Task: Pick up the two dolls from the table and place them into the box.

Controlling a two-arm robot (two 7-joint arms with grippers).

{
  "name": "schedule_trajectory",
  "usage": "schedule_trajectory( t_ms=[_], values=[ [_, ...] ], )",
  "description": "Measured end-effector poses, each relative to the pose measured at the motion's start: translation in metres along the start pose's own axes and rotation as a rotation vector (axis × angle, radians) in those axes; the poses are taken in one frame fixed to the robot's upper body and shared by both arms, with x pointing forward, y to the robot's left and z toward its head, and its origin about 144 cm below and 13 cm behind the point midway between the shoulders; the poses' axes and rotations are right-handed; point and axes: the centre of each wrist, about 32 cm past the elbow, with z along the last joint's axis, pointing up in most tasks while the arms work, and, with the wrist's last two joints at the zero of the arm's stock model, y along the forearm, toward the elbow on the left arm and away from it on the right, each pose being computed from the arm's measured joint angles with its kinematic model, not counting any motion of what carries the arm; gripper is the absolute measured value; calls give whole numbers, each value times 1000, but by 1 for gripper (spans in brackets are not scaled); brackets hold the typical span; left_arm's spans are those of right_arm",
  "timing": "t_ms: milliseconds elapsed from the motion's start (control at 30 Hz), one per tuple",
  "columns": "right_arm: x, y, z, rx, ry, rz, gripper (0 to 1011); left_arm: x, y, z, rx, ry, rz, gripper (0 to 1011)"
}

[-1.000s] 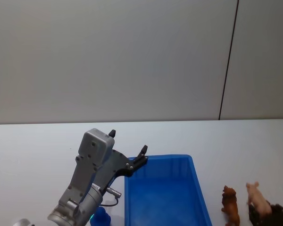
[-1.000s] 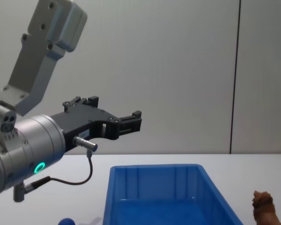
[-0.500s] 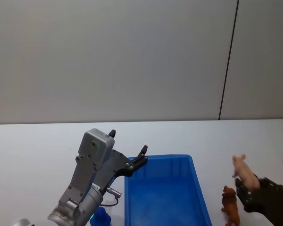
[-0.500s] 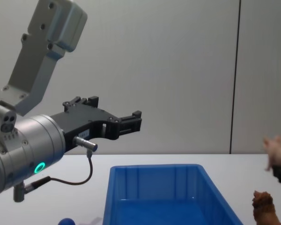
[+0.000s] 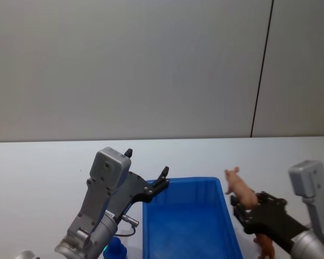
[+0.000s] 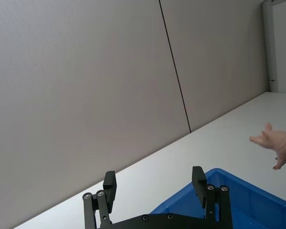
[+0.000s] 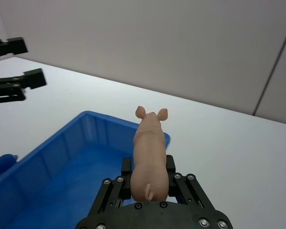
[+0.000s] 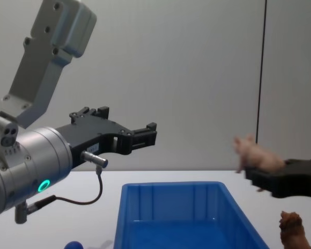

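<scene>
My right gripper [image 5: 244, 208] is shut on a small pink pig figure [image 5: 238, 189], held in the air just over the right rim of the blue box [image 5: 183, 181]. In the right wrist view the pig [image 7: 148, 152] sits between the black fingers, facing the box [image 7: 109, 123]. A brown doll [image 8: 293, 228] stands on the table right of the box, partly hidden behind the right gripper [image 8: 255, 179]. A blue doll [image 5: 116, 249] lies on the table left of the box. My left gripper [image 5: 147, 163] hangs open and empty above the box's far left corner.
The white table [image 5: 38, 167] runs back to a plain grey wall with a dark vertical seam [image 5: 262, 70]. The inside of the box [image 8: 171, 184] holds nothing that I can see. The left arm's grey body [image 8: 26, 171] looms large at the left.
The right gripper has lifted the pink pig off the table at the right and carried it left, up to the box's right rim. The left arm has not moved.
</scene>
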Motion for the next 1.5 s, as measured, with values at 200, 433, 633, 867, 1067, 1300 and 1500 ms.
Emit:
schedule_trajectory(
  t_ms=[200, 433, 633, 867, 1067, 1300, 1500],
  values=[
    [-7, 15, 2, -1, 0, 66, 381, 0, 0, 0, 0, 0, 0, 1001],
    [-13, 27, 3, -6, -6, 110, 533, 0, 0, 0, 0, 0, 0, 1001],
    [-15, 32, 3, -15, -12, 119, 735, 0, 0, 0, 0, 0, 0, 1001],
    [-14, 33, 2, -21, -18, 97, 900, 0, 0, 0, 0, 0, 0, 1001],
    [-11, 29, 1, -25, -23, 61, 1001, 0, 0, 0, 0, 0, 0, 1001],
    [-7, 18, -1, -29, -23, 1, 1001, 0, 0, 0, 0, 0, 0, 1001],
    [-5, 7, -4, -41, -17, -52, 1001, 0, 0, 0, 0, 0, 0, 1001]
  ],
)
